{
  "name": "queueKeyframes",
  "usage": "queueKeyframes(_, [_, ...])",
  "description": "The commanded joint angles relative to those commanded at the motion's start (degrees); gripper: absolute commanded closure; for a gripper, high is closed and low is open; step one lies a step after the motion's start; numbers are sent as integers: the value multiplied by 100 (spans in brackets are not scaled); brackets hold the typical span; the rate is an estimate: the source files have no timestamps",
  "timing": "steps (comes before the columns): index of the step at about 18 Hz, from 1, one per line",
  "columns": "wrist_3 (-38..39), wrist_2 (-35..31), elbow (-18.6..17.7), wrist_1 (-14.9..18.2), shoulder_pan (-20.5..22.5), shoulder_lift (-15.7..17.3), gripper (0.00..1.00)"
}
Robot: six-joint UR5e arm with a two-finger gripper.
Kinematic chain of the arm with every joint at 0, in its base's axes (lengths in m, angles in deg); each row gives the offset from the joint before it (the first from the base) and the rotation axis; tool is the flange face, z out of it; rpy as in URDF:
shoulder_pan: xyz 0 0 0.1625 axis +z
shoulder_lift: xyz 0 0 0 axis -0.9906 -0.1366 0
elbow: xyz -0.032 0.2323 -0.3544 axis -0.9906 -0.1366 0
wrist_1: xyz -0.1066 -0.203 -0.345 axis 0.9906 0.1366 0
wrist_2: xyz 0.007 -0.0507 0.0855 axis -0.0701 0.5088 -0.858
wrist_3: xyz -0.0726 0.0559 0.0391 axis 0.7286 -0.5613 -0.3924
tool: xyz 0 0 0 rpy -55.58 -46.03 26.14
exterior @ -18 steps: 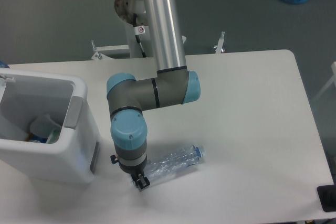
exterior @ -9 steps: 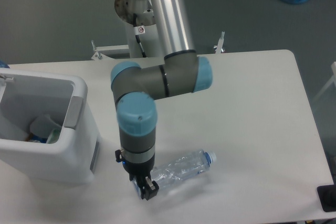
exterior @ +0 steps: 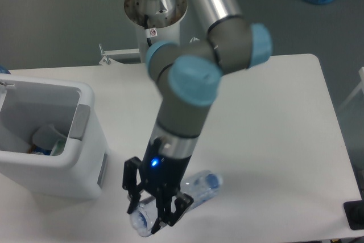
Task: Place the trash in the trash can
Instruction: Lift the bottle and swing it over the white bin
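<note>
At the table's near edge, your gripper is clamped on the bottle, which has risen off the white table since a second ago, so you now carry it. The bin waits well left, cup inside; grey floor beyond.

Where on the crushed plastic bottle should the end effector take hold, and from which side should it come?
Probably the crumpled body of the bottle, near the end away from the blue cap, coming from above. It is now held above the table; fingers can straddle its narrow width. The end effector already sits there; it is closed on the bottle.
</note>
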Motion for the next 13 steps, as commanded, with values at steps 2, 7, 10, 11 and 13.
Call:
queueKeyframes(2, [160, 283, 62, 0, 9, 96, 59])
queueKeyframes(7, [722, 1757, 62, 0, 36, 308, 59])
queueKeyframes(10, [1073, 2498, 54, 0, 36, 360, 58])
queueKeyframes(11, [1196, 2595, 28, 0, 36, 456, 58])
queueKeyframes(13, [1294, 2745, -147, 0, 1, 632, 58])
